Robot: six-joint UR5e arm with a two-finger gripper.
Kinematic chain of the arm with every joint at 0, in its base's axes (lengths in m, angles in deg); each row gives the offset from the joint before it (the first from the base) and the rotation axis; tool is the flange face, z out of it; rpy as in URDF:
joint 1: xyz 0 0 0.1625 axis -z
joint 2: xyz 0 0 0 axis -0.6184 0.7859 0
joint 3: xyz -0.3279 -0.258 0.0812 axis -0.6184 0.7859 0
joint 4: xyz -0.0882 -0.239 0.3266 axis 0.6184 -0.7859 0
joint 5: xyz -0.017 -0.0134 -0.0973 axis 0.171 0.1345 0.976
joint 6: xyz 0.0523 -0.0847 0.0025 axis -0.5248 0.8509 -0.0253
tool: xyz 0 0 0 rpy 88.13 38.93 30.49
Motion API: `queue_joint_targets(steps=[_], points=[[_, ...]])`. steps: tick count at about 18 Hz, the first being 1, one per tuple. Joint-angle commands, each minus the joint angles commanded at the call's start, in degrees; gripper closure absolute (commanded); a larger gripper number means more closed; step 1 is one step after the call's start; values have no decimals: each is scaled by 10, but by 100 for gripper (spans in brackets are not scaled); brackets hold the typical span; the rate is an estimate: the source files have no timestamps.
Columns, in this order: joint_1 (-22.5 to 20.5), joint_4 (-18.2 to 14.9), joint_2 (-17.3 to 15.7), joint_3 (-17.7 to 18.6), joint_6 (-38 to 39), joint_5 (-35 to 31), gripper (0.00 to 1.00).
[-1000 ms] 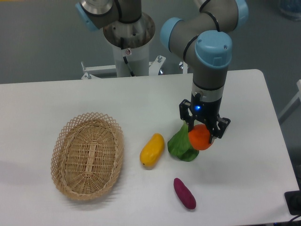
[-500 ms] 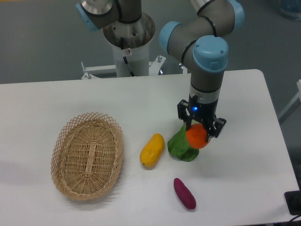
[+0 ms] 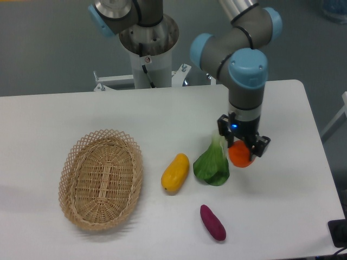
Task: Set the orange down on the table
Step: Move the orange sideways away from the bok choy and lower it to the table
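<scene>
- Gripping the orange [image 3: 239,154], the gripper [image 3: 242,146] sits right of centre above the table [image 3: 282,195].
- Just left lies a green leafy vegetable [image 3: 212,165], then a yellow fruit [image 3: 175,172].
- Purple vegetable [image 3: 213,221] lower centre; basket [image 3: 101,178] far left.

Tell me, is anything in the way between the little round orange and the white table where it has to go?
Nothing visible is. The small round orange sits between the fingers of the two-finger gripper, over a bare part of the white flat table. The green leafy vegetable lies close by on the camera's left, not underneath.
</scene>
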Motion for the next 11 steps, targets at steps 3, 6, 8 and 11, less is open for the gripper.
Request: queue_joint_targets(steps=[3, 6, 8, 11], points=[[2, 40, 25, -2, 41, 1, 49], [7, 55, 48, -5, 98, 2, 49], [12, 55, 55, -6, 132, 4, 49], [16, 56, 60, -8, 150, 4, 47]])
